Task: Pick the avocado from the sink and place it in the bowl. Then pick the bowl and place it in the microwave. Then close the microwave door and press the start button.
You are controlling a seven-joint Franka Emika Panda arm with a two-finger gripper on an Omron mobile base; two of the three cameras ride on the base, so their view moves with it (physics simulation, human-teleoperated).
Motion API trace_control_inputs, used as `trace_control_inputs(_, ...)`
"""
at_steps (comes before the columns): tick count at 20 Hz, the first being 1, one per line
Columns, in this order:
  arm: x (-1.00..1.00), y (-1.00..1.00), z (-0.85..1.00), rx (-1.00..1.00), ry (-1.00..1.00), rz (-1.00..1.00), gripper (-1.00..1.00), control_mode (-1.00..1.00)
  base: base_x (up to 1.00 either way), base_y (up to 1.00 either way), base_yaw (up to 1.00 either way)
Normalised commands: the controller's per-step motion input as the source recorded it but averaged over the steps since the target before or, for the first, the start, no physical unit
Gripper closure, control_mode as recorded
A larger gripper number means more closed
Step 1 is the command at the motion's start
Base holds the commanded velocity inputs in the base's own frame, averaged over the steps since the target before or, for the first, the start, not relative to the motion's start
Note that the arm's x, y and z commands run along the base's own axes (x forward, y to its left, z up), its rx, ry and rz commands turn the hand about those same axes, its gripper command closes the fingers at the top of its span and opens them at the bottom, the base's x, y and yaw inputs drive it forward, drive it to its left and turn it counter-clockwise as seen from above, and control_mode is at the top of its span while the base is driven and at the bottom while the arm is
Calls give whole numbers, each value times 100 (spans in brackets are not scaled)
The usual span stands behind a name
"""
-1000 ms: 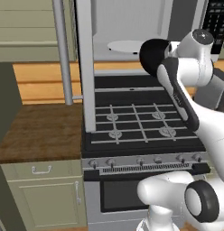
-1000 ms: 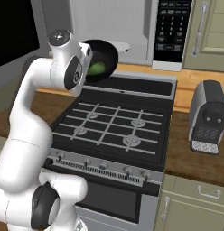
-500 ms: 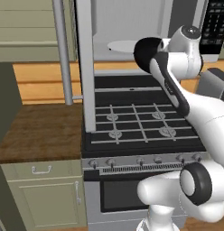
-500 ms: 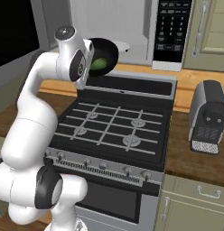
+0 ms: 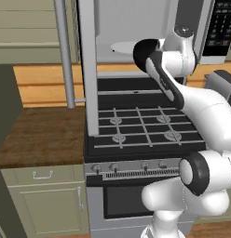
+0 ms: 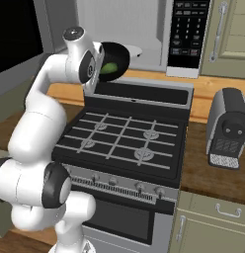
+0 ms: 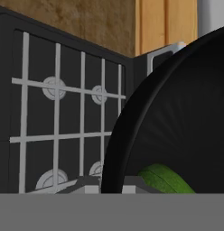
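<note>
Bowl (image 6: 114,60) risen toward microwave (image 6: 144,34); avocado (image 6: 109,68) inside.

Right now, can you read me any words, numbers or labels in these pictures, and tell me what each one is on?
Nothing can be read.
Keypad panel on the microwave: rows of small white marks on the black buttons, too small and blurred to read.
Stove knobs: no marks to make out.
Toaster, bowl, avocado: no text.

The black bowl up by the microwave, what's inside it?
A green avocado lies inside the bowl. The robot's arm covers part of the bowl, so its near side cannot be seen.
</note>
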Motion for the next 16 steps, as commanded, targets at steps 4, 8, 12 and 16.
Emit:
trace_control_inputs(4,70,0,19,0,0,-6,100,-100,0,0,0)
trace_control_inputs(8,58,0,24,0,0,-7,100,-100,0,0,0)
trace_control_inputs(12,54,0,23,0,0,-3,100,-100,0,0,0)
trace_control_inputs(16,68,0,4,0,6,0,100,-100,0,0,0)
